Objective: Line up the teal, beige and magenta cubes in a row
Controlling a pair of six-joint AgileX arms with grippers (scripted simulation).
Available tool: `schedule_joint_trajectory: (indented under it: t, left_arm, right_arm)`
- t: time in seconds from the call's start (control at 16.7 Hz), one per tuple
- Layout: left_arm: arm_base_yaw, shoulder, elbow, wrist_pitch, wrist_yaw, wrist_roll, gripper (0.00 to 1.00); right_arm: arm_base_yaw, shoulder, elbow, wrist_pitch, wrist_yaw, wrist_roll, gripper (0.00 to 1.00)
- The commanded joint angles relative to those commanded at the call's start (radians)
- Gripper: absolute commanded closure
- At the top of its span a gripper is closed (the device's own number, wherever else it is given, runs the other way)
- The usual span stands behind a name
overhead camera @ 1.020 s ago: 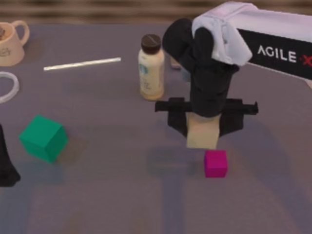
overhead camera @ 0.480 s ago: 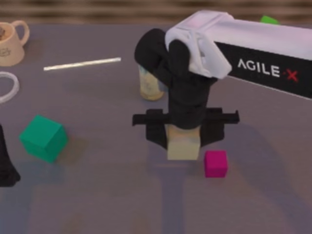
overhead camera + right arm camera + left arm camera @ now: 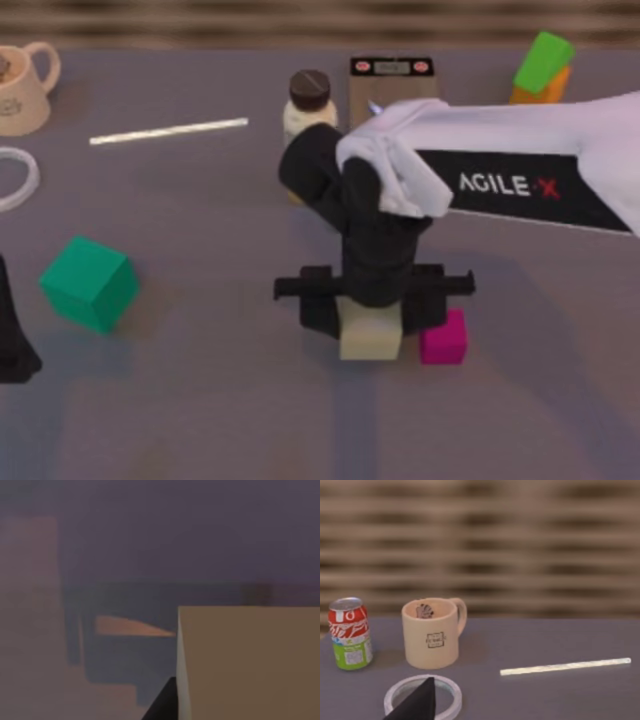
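Right gripper (image 3: 371, 322) clenched on beige cube (image 3: 370, 337), low at table centre, just left of magenta cube (image 3: 443, 338). Teal cube (image 3: 89, 282) well apart, left side. Left gripper (image 3: 14, 345) parked at left edge, grip state unclear.

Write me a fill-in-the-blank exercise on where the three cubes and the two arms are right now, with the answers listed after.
1. The right hand is shut on the ____ cube.
2. Right beside that cube, toward the table's right, sits the ____ cube.
3. The teal cube sits alone on the table's ____ side.
4. The left hand, parked at the table's left edge, holds ____.

Missing words: beige; magenta; left; nothing
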Motion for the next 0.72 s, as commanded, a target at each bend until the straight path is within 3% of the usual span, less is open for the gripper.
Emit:
schedule_joint_trajectory:
  t: [0.24,0.72]
  left_arm:
    - [0.0,0.0,0.0,0.0,0.0,0.0,0.0]
    - [0.0,0.0,0.0,0.0,0.0,0.0,0.0]
  right_arm:
    - [0.0,0.002,-0.002,0.003,0.0,0.0,1.0]
    - [0.0,0.002,-0.002,0.003,0.0,0.0,0.4]
